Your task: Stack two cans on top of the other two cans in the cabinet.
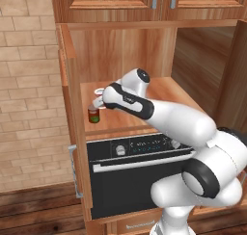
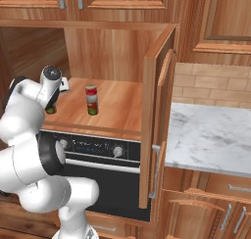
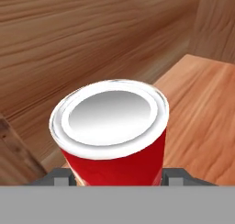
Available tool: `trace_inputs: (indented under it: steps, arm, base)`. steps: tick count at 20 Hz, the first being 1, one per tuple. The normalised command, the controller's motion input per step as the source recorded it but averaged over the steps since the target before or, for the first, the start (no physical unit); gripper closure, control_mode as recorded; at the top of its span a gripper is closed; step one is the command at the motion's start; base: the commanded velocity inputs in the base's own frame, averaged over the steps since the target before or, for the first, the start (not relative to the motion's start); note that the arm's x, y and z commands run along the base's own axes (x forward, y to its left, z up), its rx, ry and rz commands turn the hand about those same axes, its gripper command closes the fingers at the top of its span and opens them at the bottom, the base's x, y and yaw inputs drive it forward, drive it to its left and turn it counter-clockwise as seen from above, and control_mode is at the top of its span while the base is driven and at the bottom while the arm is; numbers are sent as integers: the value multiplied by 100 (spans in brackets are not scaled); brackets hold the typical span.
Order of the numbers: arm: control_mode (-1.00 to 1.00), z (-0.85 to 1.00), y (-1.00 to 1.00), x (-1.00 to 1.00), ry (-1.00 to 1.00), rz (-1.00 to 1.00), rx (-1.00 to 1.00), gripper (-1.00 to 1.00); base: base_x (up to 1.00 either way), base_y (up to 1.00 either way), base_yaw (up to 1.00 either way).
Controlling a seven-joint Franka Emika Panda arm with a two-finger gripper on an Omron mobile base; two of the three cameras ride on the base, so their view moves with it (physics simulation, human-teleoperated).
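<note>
- The gripper (image 3: pixel 117 175) is pinching a bright red can (image 3: pixel 112 131), one finger on each side high on its wall; the hand view looks down on its silver top, so the hold sits under the lid and leaves the base free to be set down
- In the left base view the hand (image 1: pixel 99 100) hovers near the front left corner of the cabinet shelf (image 1: pixel 166 92), just above a dark can with a green lower part (image 1: pixel 93 115), which stands upright close to the left wall; I judge the held can is being lined up over it, though I cannot tell whether the two already touch
- In the right base view a finished pair (image 2: pixel 91 100) stands toward the middle of the shelf, a red-and-white can upright on a dark one; that half of the job looks done
- The cabinet (image 2: pixel 122 52) door (image 2: pixel 157 115) stands swung open at the right edge, giving the arm room to reach in over the black oven (image 2: pixel 98 150)
- The next move probably calls for a straight, centred lowering, since a rim caught off-centre could tip both cans
</note>
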Motion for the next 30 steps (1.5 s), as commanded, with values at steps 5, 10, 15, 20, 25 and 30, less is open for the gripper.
trace_inputs:
  steps: [5,10,15,20,25,30]
  arm:
    - [-100,0,14,2,0,4,0,100]
    - [-100,0,13,4,0,3,0,100]
    - [-100,0,11,5,0,3,0,100]
    - [-100,-4,1,3,0,2,0,100]
    - [-100,-6,1,7,0,0,1,100]
    - [-100,-8,1,7,0,0,2,100]
  base:
    - [0,0,0]
    - [0,0,0]
    - [0,0,0]
    - [0,0,0]
    - [0,0,0]
    - [0,0,0]
